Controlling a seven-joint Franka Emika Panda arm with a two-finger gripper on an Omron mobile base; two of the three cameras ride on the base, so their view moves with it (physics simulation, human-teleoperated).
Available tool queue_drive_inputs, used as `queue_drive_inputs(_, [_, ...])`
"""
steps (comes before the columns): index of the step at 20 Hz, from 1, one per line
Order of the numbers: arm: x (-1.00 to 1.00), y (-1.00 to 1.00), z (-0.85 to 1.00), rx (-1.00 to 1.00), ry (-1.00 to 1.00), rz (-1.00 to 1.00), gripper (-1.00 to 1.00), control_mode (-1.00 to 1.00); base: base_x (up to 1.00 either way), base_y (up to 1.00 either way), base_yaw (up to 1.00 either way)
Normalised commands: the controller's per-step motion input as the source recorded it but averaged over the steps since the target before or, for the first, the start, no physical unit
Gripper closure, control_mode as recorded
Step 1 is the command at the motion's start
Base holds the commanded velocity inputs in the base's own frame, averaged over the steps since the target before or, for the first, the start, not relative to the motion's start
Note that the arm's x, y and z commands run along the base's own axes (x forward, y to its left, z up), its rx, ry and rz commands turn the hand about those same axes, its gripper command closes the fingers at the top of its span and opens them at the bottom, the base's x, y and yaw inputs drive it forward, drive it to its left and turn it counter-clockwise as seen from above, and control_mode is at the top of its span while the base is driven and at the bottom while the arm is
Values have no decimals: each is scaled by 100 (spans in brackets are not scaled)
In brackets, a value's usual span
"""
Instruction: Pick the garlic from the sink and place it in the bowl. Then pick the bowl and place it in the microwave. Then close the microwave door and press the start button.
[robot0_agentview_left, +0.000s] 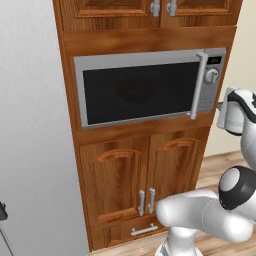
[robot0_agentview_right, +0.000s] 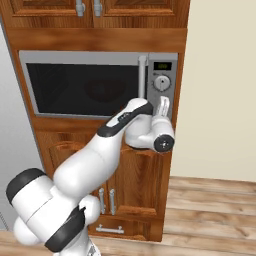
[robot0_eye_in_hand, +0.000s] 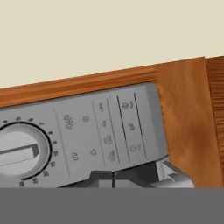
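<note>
The gripper (robot0_eye_in_hand: 113, 177) is clenched on nothing just before the control panel (robot0_agentview_right: 162, 82) of the microwave (robot0_agentview_left: 145, 87), whose door (robot0_agentview_left: 137, 90) is closed, so I think it may slip beside the start button

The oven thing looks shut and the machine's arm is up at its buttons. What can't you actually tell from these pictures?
- Whether the bowl is inside the microwave: the dark window of the microwave door shows just a faint dim shape in both base views.
- Which button the end effector meets: in the hand view its shut fingertips sit at the bottom edge, and the button symbols are too small.
- The knob: cut off at the left edge of the hand view.
</note>
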Motion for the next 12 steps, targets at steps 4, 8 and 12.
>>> queue_drive_inputs(4, [2, -14, -16, 0, 0, -3, 100, -100, 0, 0, 0])
queue_drive_inputs(8, [16, -12, -6, 0, 0, -2, 100, -100, 0, 0, 0])
queue_drive_inputs(12, [28, -6, -5, 0, 0, -2, 100, -100, 0, 0, 0])
